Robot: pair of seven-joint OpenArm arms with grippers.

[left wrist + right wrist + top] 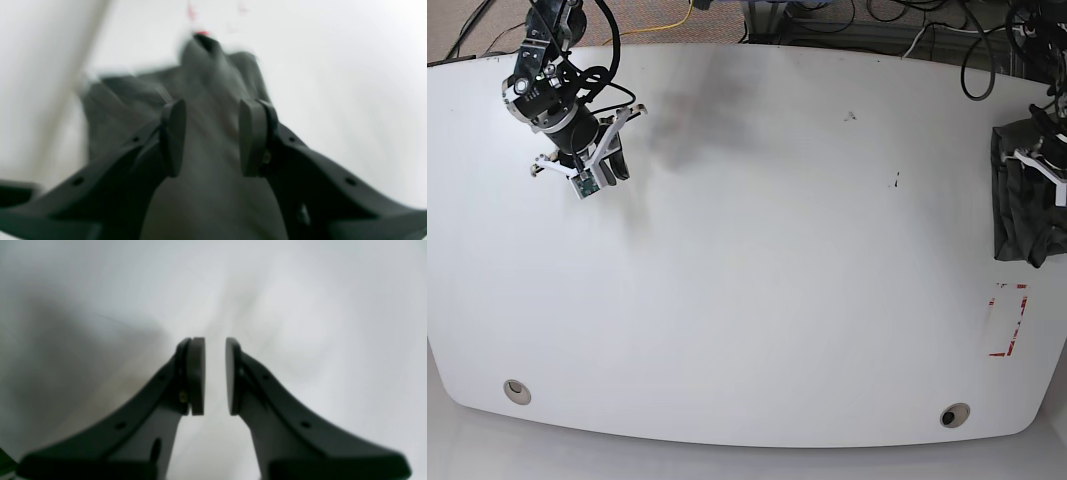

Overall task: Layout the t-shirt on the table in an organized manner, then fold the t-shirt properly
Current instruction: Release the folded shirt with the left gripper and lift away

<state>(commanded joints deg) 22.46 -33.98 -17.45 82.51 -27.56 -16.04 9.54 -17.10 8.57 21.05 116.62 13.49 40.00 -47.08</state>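
The crumpled dark charcoal-grey cotton t-shirt (1024, 210), bunched at the glossy white table's (757, 250) three o'clock edge, is straddled by the released left gripper (211, 136); a deep, centred pinch is advised, while the right gripper (215, 376) is held slightly parted, empty.

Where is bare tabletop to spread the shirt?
The table is bare between the right gripper and the red tape rectangle. It is crowded only at the edge where the t-shirt lies bunched under the left gripper.

Cables (897, 30) lie on the floor beyond the far edge.
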